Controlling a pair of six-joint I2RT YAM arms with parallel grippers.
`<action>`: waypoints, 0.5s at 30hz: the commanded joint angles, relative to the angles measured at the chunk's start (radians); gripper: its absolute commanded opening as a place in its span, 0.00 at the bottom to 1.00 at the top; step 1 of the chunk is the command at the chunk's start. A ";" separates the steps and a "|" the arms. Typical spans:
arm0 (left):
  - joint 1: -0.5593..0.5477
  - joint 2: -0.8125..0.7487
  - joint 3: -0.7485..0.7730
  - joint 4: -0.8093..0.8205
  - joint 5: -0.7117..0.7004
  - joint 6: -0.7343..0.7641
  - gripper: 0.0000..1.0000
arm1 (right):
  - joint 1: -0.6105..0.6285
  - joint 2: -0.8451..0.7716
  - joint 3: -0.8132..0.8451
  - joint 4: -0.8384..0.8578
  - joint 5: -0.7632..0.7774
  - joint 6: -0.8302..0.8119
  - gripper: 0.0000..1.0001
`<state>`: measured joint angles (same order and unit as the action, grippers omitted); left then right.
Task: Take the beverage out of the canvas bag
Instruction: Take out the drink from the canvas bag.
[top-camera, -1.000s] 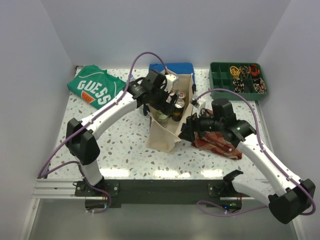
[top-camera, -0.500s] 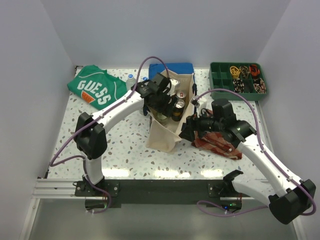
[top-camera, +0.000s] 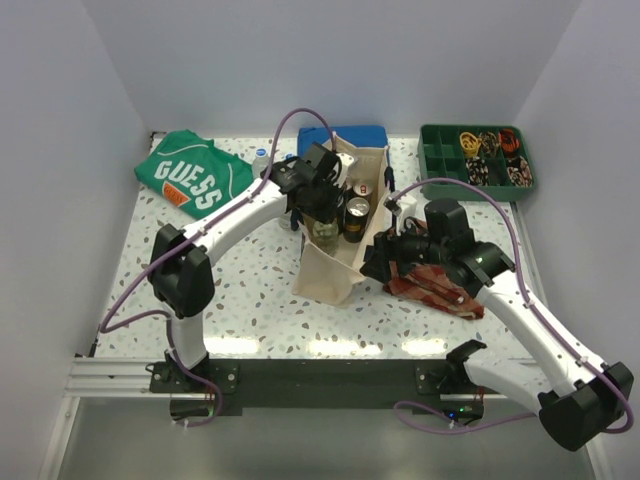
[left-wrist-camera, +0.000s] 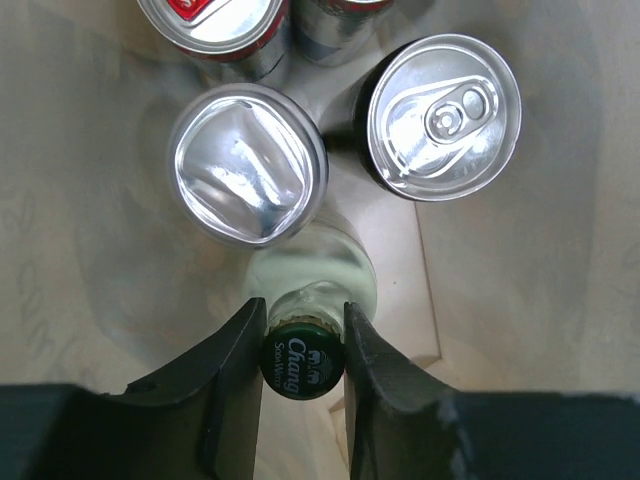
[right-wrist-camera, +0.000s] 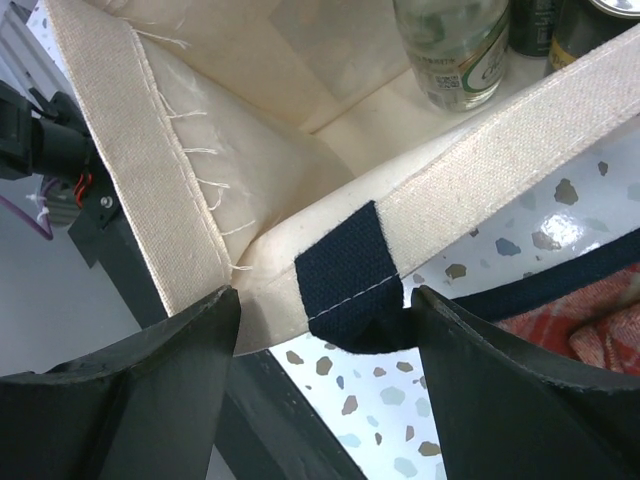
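A white tabletop (top-camera: 250, 300) speckled with grey and dark flecks fills the enclosure, its near edge ending in a dark strip and an aluminium rail (top-camera: 110, 378). Plain pale lavender-white walls (top-camera: 330, 60) close it in at the back and on both sides, meeting at soft corners. Even, diffuse light falls from above, leaving bright reflections along the glossy front of the tabletop.

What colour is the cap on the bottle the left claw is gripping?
Dark green with white lettering, on the bottle cap; clearest in the left wrist view.
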<state>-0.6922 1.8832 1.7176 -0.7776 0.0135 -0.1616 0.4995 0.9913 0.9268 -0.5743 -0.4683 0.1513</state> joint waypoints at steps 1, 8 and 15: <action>-0.007 -0.004 0.010 -0.026 0.055 -0.015 0.05 | 0.010 -0.016 0.009 -0.039 0.030 -0.022 0.73; -0.009 -0.018 0.013 -0.032 0.055 -0.003 0.00 | 0.008 -0.023 0.010 -0.036 0.062 -0.019 0.73; -0.007 -0.047 0.141 -0.064 0.023 0.014 0.00 | 0.010 -0.056 -0.003 -0.015 0.118 -0.002 0.74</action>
<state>-0.6945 1.8832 1.7351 -0.8070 0.0193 -0.1555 0.5041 0.9672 0.9268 -0.5781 -0.4088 0.1528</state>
